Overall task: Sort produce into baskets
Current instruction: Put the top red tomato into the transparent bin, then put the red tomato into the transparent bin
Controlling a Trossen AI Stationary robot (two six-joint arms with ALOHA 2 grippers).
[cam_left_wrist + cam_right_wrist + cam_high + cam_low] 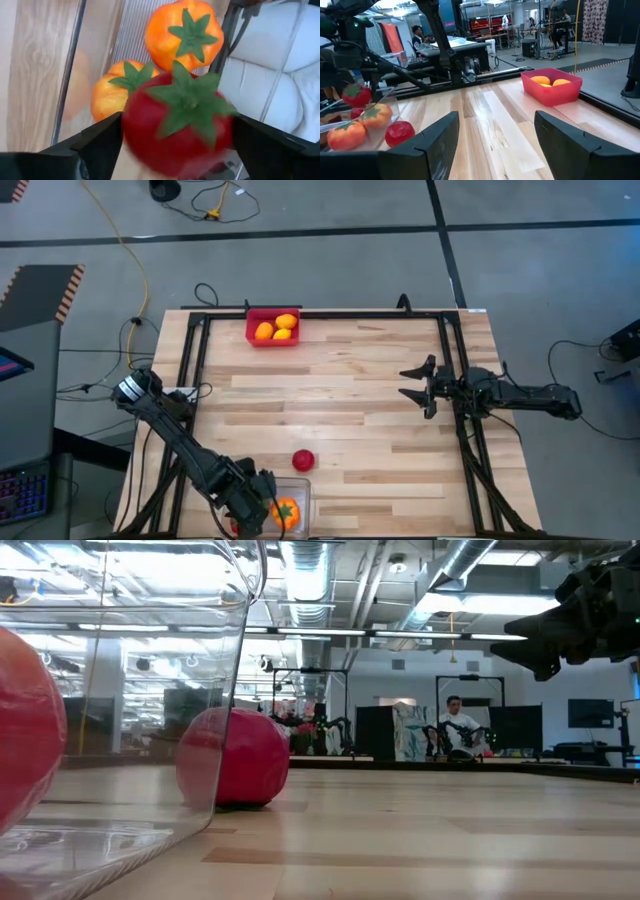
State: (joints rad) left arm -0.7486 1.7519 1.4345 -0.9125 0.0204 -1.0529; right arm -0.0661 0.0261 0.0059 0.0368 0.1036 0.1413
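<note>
My left gripper [258,515] hangs over the clear bin [303,490] at the table's near edge, opening to release a red tomato with a green stem [177,125]. Two orange tomatoes with green stems [185,35] [117,90] lie in the bin below it. A red ball [303,460] rests on the table just beyond the bin. The red bin [255,338] at the far edge holds three plain orange and yellow fruits [285,322]. My right gripper [420,385] is open and empty above the table's right side. My left gripper is letting go of the red tomato between its two fingers [100,142]. The fingers come from above, pointing down. The tomato is still above the clear bin, stem up, as the right wrist view [356,95] also shows.
A black frame rail [196,370] runs around the table top. The wood between the two bins and in front of my right gripper is bare except for the red ball. In the low view the clear bin's wall [225,690] stands close in front, with the red ball [240,755] behind it.
</note>
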